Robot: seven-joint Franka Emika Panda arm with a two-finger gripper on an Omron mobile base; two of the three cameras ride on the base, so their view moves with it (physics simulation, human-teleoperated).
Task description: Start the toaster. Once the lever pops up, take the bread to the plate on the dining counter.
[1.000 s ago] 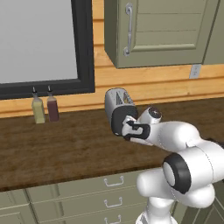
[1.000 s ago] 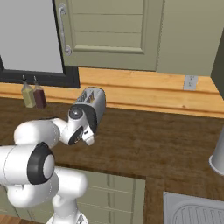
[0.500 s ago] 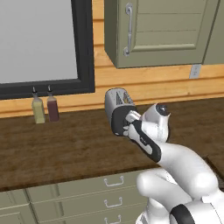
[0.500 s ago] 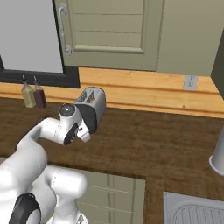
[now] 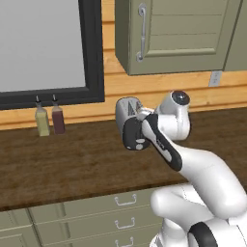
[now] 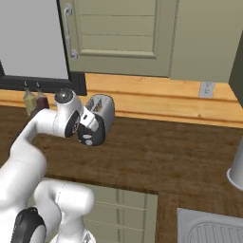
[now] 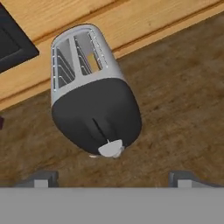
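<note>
Jaws spread wide, empty; two-finger gripper (image 7: pixel 113 177) low in hand view. Rounded chrome-silver toaster (image 7: pixel 89 87) centre frame, pale grey-white lever (image 7: pixel 110 149) nearest. Best pressed squarely, along the slot.

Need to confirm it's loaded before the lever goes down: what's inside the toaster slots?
In the hand view, the toaster shows wire guides in both slots and a tan patch, probably the bread, in one. The slot walls hide the rest of it.
</note>
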